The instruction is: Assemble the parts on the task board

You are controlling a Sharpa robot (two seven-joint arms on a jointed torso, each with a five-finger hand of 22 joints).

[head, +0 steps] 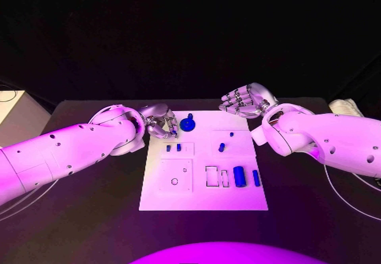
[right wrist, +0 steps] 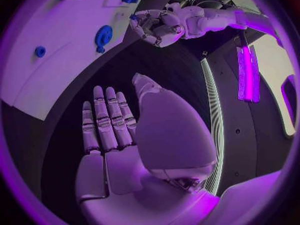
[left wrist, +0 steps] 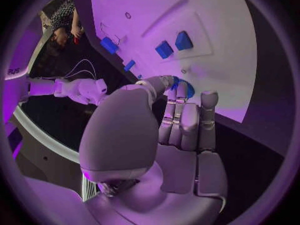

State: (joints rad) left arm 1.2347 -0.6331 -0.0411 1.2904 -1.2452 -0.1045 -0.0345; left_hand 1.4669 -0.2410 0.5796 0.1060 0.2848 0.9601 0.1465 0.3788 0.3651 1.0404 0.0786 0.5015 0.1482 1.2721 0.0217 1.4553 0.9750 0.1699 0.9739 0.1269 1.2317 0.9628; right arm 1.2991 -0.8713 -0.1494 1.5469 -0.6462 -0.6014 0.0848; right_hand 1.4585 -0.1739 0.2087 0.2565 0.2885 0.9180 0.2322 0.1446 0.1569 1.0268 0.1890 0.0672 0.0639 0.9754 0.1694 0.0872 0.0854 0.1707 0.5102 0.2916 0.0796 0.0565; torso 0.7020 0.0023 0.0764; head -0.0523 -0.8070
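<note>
Both arms are thick, smooth, white tubular shells, dotted along their length with small dark round screw holes. The left arm (head: pixel 64 151) ends in a rounded collar with a ring seam; the right arm (head: pixel 325 140) shows the same bulbous wrist housing. Thin pale cables loop beside each arm. The left robot hand (head: pixel 161 124) and the right robot hand (head: pixel 248 102) are silver metal, built of jointed segmented fingers (right wrist: pixel 107 120) with ribbed links, a broad domed thumb base and flat plated palm panels.
</note>
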